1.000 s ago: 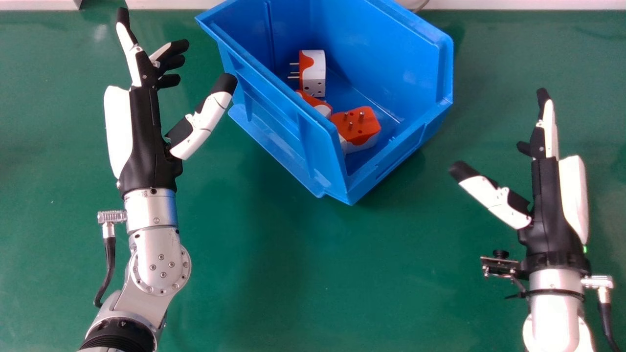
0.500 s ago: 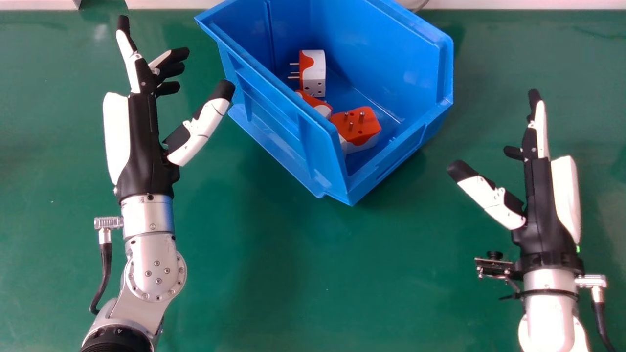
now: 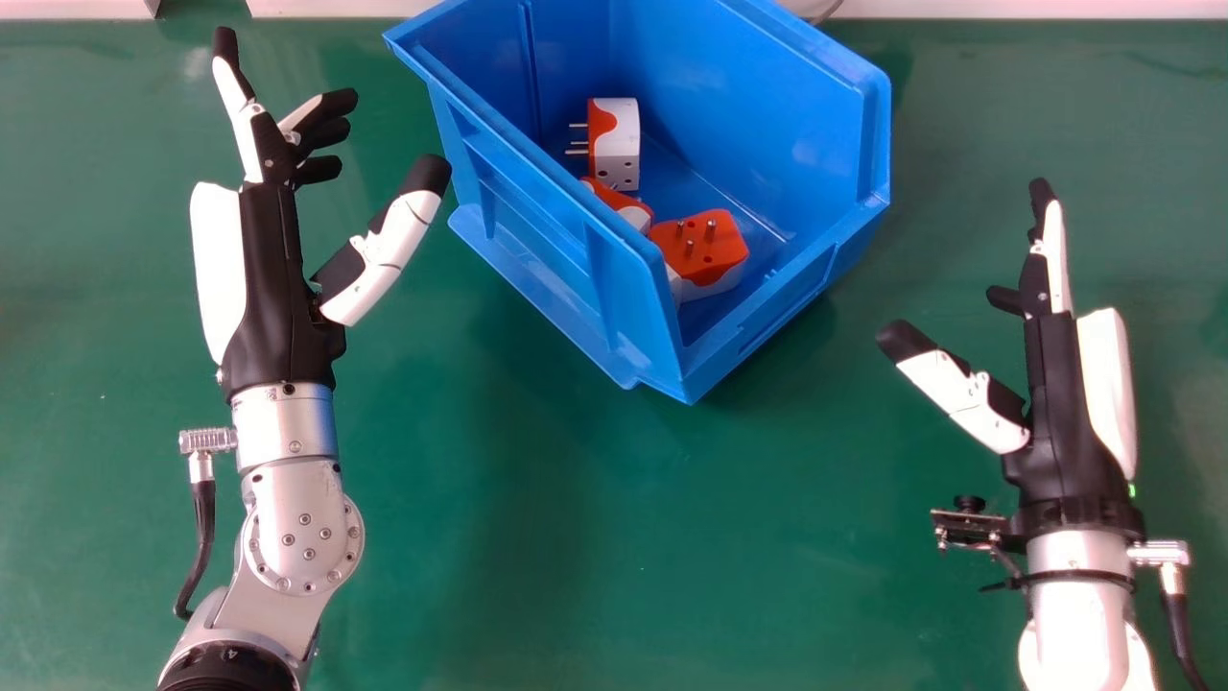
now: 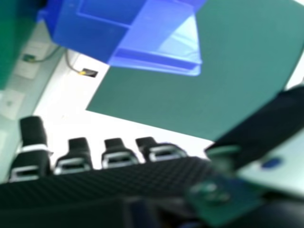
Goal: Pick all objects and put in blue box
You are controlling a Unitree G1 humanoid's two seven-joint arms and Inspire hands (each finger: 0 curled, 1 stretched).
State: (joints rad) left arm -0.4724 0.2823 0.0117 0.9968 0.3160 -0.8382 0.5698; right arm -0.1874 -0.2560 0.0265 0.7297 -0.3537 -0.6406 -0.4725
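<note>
Plugs sit in the blue box on the desk. Both robot hands, left and right, are just hanging loose.

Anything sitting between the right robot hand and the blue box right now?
No. In the head view, the stretch from the right robot hand across to the blue box is bare green tabletop.

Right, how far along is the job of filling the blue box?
Already done, it seems: the orange-and-white adapters lie inside the blue box. In hand: nothing; the left hand and right hand are open. Remaining: no further pick is evident, though something could lie beyond these views.
</note>
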